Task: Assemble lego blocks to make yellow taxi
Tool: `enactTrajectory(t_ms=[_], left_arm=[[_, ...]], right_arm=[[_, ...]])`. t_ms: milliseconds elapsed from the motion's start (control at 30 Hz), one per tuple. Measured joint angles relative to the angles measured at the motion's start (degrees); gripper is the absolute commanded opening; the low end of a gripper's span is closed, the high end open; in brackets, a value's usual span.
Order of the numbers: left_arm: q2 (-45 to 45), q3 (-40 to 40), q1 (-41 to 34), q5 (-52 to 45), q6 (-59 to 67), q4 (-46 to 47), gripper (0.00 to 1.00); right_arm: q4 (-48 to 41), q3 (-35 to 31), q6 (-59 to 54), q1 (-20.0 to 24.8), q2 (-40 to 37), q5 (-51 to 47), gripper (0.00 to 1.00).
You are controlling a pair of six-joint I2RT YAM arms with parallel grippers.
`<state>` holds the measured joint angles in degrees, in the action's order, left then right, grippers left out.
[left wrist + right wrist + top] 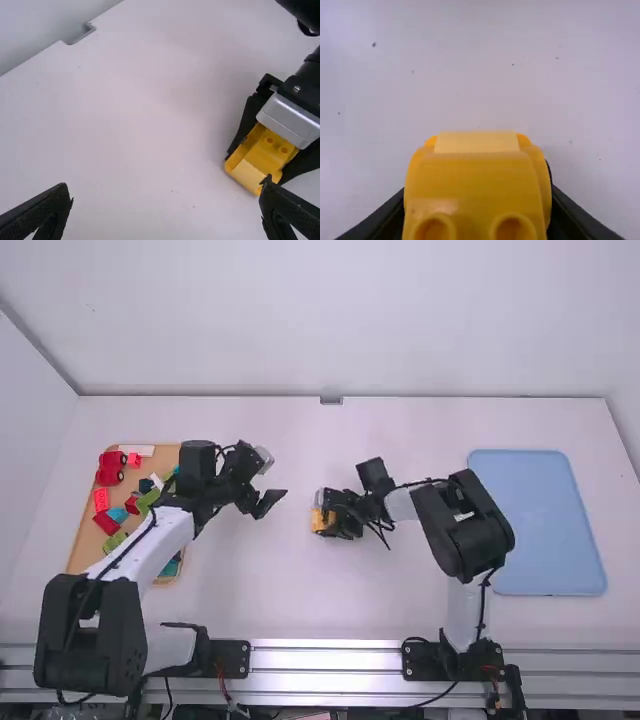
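Near the table's middle, my right gripper (338, 523) is shut on a yellow lego block piece (322, 521). The yellow piece (475, 185) has a rounded front and studs, and it lies between the two fingers of my right gripper (476, 220) in the right wrist view. My left gripper (266, 504) stands open left of the middle, above the table and apart from the yellow piece. In the left wrist view, my left gripper (166, 207) has nothing between its fingers, while the yellow piece (262, 157) is at the right, in the other gripper.
An orange-brown tray (88, 530) with several red, green, teal and white blocks stands at the left, partly beneath the left arm. A blue tray (540, 525) lies at the right, beside the right arm. The white table (300, 610) has its back edge against a wall.
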<state>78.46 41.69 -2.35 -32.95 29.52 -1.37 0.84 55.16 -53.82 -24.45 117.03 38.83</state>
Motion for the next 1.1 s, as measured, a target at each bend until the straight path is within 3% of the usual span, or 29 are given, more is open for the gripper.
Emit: enactTrajectory(t_ms=[100,267,433,600,733,900,1000,1100], left_arm=[[0.0,0.0,0.0,1.1,-0.2,-0.7,0.99],[0.0,0.0,0.0,4.8,-0.5,-1.0,0.99],[0.0,0.0,0.0,7.3,-0.6,-1.2,0.99],[0.0,0.0,0.0,8.2,0.1,-2.5,0.99],[0.0,0.0,0.0,8.2,0.2,-3.5,0.99],[0.0,0.0,0.0,8.2,0.2,-4.1,0.99],[0.0,0.0,0.0,8.2,0.2,-4.1,0.99],[0.0,0.0,0.0,8.2,0.2,-4.1,0.99]], right_arm=[[-10.9,4.0,-1.4,1.6,-1.0,-4.5,0.33],[-28.3,10.3,-4.7,8.2,-3.2,-15.5,0.34],[-32.5,13.0,-2.8,16.5,-7.1,-23.9,0.27],[-32.2,13.6,2.7,28.9,-13.7,-27.8,0.24],[-24.3,11.5,5.6,38.6,-17.2,-24.1,0.29],[-0.2,0.5,15.6,52.0,-18.6,-18.4,0.37],[9.1,-6.0,22.3,56.0,-18.4,-19.2,0.46],[11.9,-10.1,28.1,58.8,-17.7,-21.7,0.49]])
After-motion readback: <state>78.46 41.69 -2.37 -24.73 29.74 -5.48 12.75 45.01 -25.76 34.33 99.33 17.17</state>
